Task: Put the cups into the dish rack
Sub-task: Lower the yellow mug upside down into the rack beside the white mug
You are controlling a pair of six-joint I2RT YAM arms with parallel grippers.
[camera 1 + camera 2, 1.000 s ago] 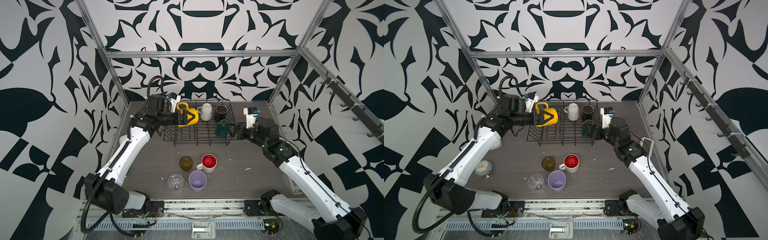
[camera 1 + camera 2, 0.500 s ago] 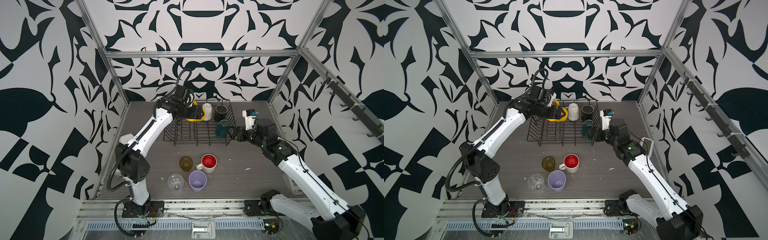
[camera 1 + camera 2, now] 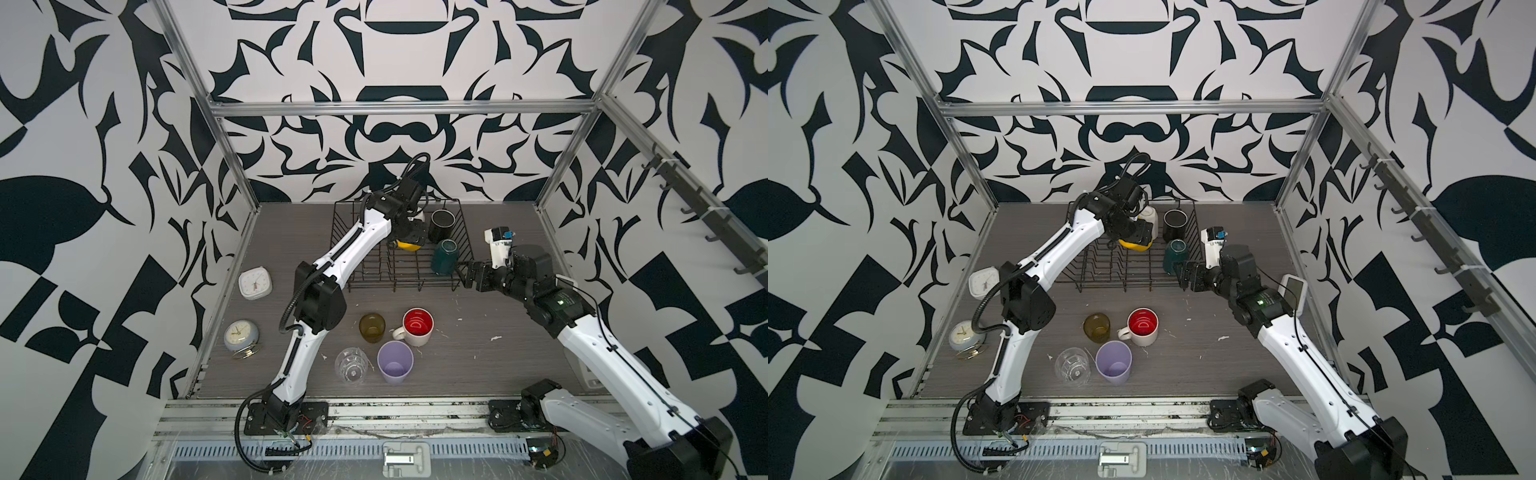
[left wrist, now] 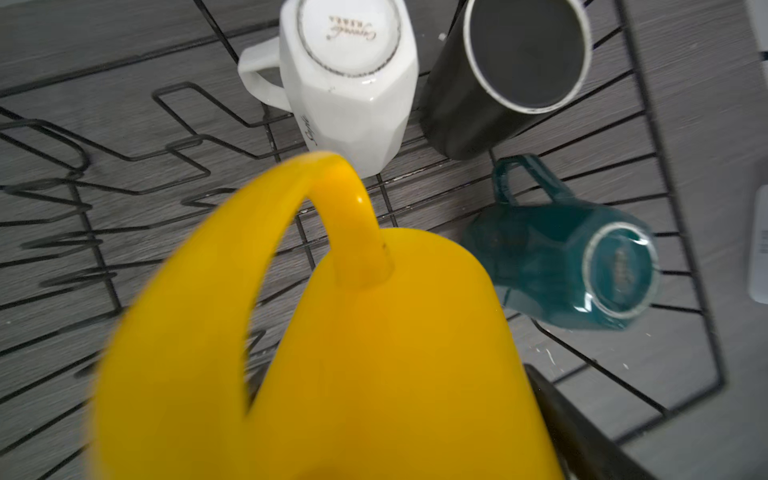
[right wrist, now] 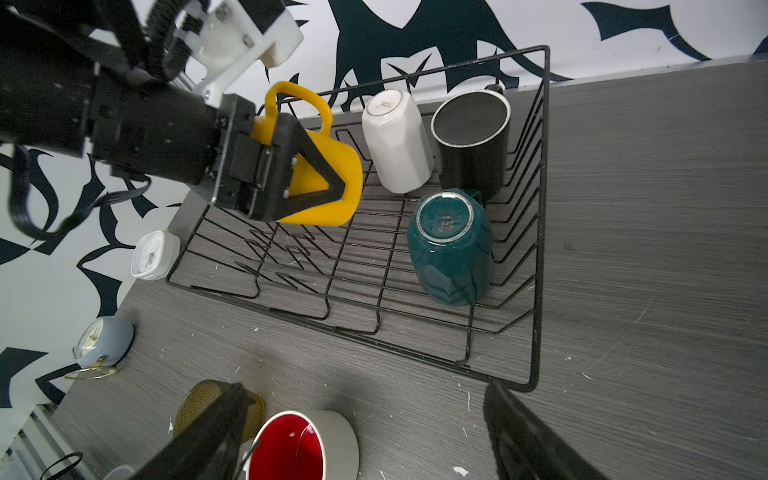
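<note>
My left gripper is shut on the yellow mug, holding it tilted just above the wires of the black dish rack. The mug's handle points towards the white mug, which stands upside down in the rack. The black mug and the upturned teal mug are at the rack's right end. My right gripper is open and empty by the rack's front right corner. The amber glass, red-inside mug, lilac tumbler and clear glass stand on the table.
A white square clock and a round blue-grey clock sit by the left wall. The left half of the rack holds only upright prongs. Bare table lies between the rack and the front cups.
My left arm has swung the yellow mug from the rack's left end to over its middle, close to the white mug. The right gripper has barely moved.
</note>
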